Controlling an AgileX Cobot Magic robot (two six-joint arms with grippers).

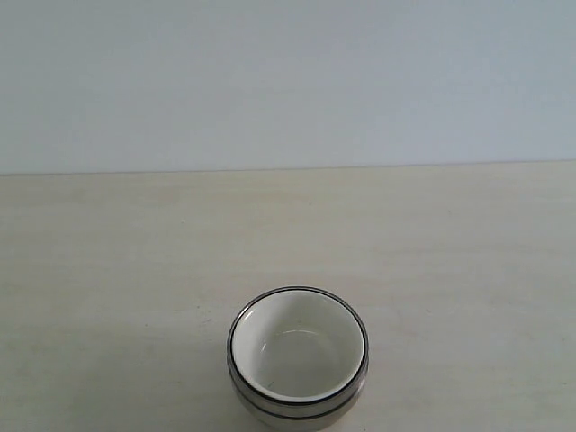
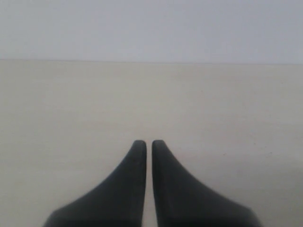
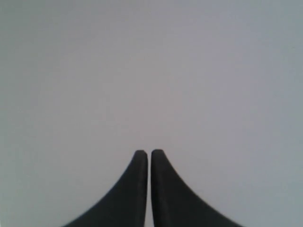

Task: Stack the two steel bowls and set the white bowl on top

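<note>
Logging the stack nearest us: white bowl [image 1: 297, 346] sits nested in the two steel bowls [image 1: 241, 396], at the table's [image 1: 108, 252] near edge, centre. We see the left gripper [image 2: 149, 143] closed above the tabletop, and the right gripper [image 3: 149, 152] closed too, facing a plain grey surface.

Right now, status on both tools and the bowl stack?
Left tool shut, empty. Right tool shut, empty. White bowl sits nested on top of the steel bowls. Nothing seen in the way.

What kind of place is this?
Probably a lab test bench, not a kitchen: a pale wood-grain tabletop, a plain grey-blue wall, and one glossy white ceramic bowl nested in shiny steel bowls.
</note>
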